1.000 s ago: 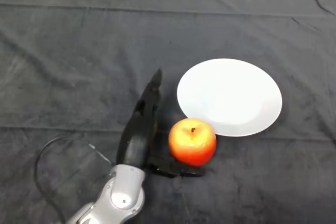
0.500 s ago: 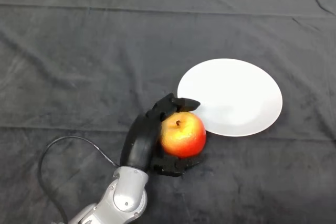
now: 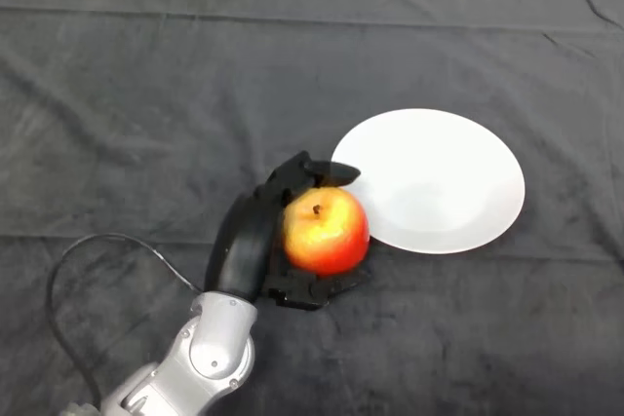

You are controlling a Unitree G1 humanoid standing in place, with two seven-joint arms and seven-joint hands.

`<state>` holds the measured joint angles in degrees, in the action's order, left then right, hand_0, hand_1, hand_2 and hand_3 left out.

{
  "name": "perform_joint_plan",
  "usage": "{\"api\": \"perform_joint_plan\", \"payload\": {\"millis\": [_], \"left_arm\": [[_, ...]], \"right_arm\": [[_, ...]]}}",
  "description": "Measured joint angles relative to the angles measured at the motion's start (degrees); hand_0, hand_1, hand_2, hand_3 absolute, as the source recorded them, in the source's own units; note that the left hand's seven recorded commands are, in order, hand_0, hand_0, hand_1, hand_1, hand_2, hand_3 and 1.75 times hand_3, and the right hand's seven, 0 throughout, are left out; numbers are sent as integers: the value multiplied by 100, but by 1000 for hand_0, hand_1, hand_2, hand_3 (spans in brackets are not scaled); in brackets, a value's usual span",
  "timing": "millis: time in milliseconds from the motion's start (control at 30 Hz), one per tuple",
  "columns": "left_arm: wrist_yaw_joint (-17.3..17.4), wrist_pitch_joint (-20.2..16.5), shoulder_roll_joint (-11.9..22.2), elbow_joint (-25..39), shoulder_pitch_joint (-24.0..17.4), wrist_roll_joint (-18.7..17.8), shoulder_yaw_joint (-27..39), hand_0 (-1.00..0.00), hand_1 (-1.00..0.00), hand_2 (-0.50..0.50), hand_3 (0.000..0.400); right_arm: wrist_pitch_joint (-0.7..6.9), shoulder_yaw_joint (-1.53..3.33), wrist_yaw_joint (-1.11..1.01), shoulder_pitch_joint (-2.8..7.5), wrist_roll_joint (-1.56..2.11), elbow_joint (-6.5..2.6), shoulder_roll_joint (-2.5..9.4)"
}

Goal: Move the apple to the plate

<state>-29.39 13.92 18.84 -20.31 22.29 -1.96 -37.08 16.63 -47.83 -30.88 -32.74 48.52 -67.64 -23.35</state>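
Note:
A red and yellow apple (image 3: 327, 231) sits in my left hand (image 3: 249, 241), just off the lower left rim of the white plate (image 3: 439, 177). The black fingers curl over the apple's top and the thumb wraps under its near side, so the hand is shut on it. The plate lies flat on the dark cloth to the right of the hand and holds nothing. Whether the apple rests on the cloth or is lifted slightly cannot be told.
Dark wrinkled cloth (image 3: 146, 94) covers the whole table. My silver-grey forearm (image 3: 210, 362) comes in from the lower left.
The straight fingers beside the apple have curled over it and the thumb closed beneath. The hand and apple have since shifted slightly left and up.

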Motion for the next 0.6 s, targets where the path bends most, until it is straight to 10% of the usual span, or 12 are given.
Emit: {"api": "perform_joint_plan", "payload": {"millis": [600], "left_arm": [[-112, -55, -461, -117, 768, 121, -20, -1000, -1000, 0, 400]], "right_arm": [[0, 0, 0, 0, 0, 0, 0]]}}
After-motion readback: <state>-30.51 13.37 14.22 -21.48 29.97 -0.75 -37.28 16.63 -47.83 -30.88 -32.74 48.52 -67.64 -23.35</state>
